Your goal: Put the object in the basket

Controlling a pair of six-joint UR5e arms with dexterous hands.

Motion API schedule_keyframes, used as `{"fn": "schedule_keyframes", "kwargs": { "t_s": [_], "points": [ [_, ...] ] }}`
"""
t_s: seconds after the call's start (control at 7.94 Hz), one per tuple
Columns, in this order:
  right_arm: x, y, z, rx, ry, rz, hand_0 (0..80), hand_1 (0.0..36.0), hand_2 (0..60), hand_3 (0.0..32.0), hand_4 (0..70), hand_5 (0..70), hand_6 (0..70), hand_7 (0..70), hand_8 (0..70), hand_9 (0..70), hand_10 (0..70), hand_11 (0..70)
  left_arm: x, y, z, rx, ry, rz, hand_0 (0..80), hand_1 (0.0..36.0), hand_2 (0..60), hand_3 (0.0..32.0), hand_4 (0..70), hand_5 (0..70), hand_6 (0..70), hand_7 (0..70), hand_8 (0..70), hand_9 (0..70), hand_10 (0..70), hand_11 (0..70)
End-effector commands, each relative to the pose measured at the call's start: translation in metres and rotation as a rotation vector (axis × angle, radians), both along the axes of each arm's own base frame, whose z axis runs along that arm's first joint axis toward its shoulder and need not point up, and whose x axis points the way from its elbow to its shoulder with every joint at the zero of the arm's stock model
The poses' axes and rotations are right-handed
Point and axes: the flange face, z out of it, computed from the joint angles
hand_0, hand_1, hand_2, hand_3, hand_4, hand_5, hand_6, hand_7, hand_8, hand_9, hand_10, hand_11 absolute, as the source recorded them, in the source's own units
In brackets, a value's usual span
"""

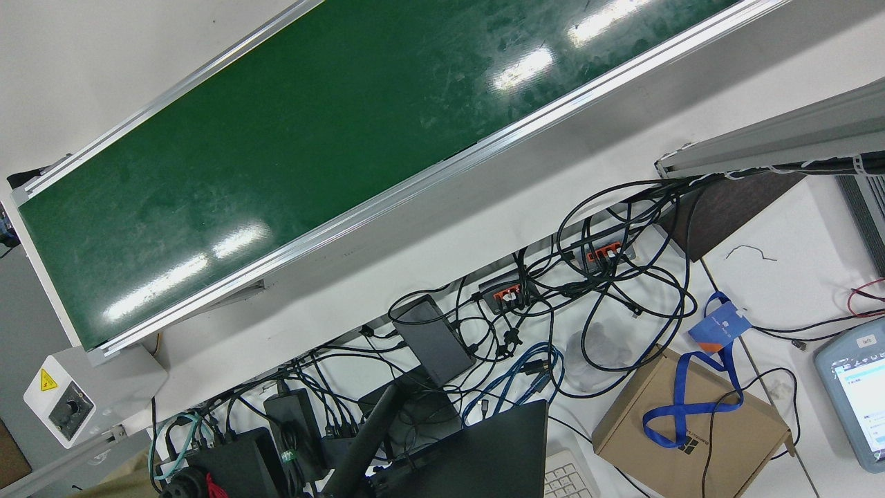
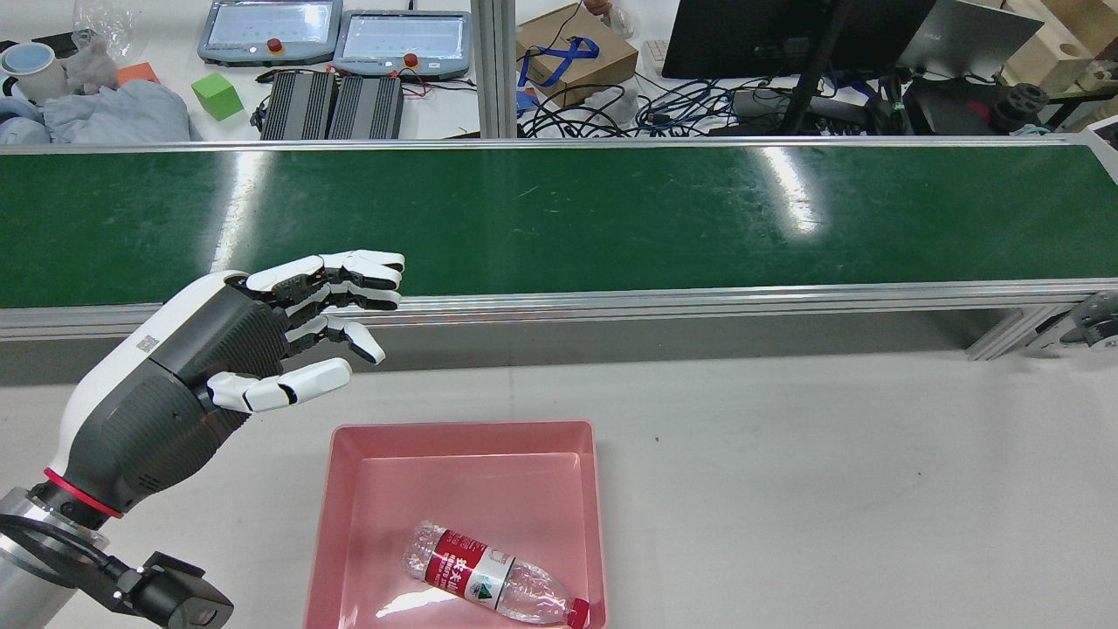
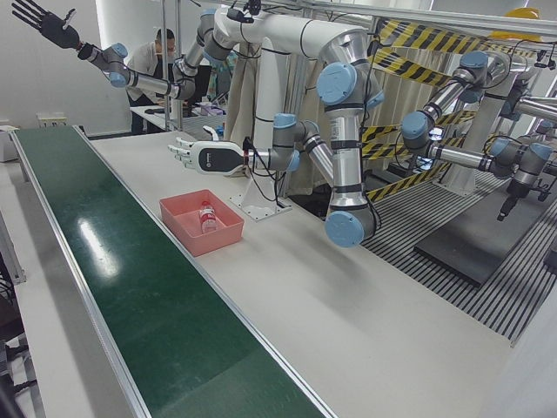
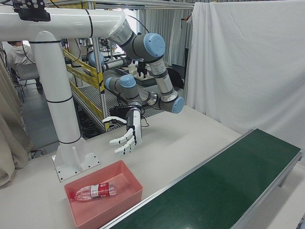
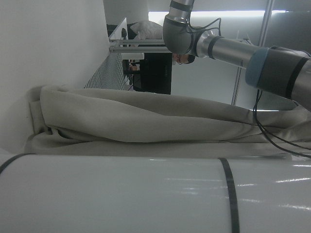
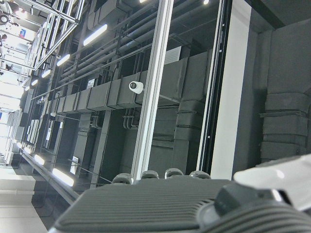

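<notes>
nearest the robot, a pink basket [image 2: 463, 430] sits on the pale table [image 2: 830, 472] with a clear plastic bottle [image 2: 493, 581] lying on its side inside it; the bottle has a red label, and its red cap points at the basket's near right corner, close to the right wall

just beyond the basket's far left corner the left hand [image 2: 262, 349] hangs above the table, not over the basket; its white fingers [image 2: 362, 266] are stretched out and apart, pointing toward the belt, and it has nothing in its grasp

the right hand [image 3: 39, 22] is well apart from all this, raised high in the air on its arm; in the left-front view its fingers are fanned wide and nothing is in it, and its own camera sees only ceiling ducts and the dark back of the hand

behind the table the green conveyor belt [image 2: 611, 210] runs across the whole width between aluminium rails, its surface bare and shiny with lamp reflections

farther still, on the operators' bench, lie two teach pendants [image 2: 336, 35] side by side, a green cube [image 2: 217, 94] beside a heap of pale blue cloth [image 2: 113, 114], a cardboard box [image 2: 581, 57] with a blue lanyard draped over it, a tangle of black and blue cables [image 2: 611, 109], and a dark monitor [image 2: 751, 35] seen from behind
</notes>
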Motion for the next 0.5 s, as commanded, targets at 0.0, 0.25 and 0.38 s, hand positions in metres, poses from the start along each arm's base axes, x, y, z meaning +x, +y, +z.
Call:
{"fn": "schedule_keyframes", "kwargs": {
  "t_s": [0.0,0.25,0.38],
  "points": [
    [0.0,0.0,-0.0002,0.0,0.0,0.0,0.0,0.0,0.0,0.0,0.0,0.0,0.0,0.0,0.0,0.0,0.0,0.0,0.002,0.0005,0.0004,-0.001,-0.003,0.003,37.9,4.4,22.2,0.0,31.7,23.7,20.0,21.8,20.9,28.8,28.6,41.4],
    [0.0,0.0,-0.0002,0.0,0.0,0.0,0.0,0.0,0.0,0.0,0.0,0.0,0.0,0.0,0.0,0.0,0.0,0.0,0.0019,0.0011,0.0006,-0.001,-0.003,0.004,38.2,4.6,21.7,0.0,31.6,23.1,19.6,21.2,19.9,27.5,27.4,39.8],
    [-0.0001,0.0006,0.0006,-0.001,0.0,0.0,0.0,0.0,0.0,0.0,0.0,0.0,0.0,0.0,0.0,0.0,0.0,0.0,0.0024,0.001,0.001,-0.001,-0.005,0.004,38.5,4.4,20.5,0.0,31.7,23.3,19.6,21.3,19.9,27.5,27.4,39.8]
  ]
}}
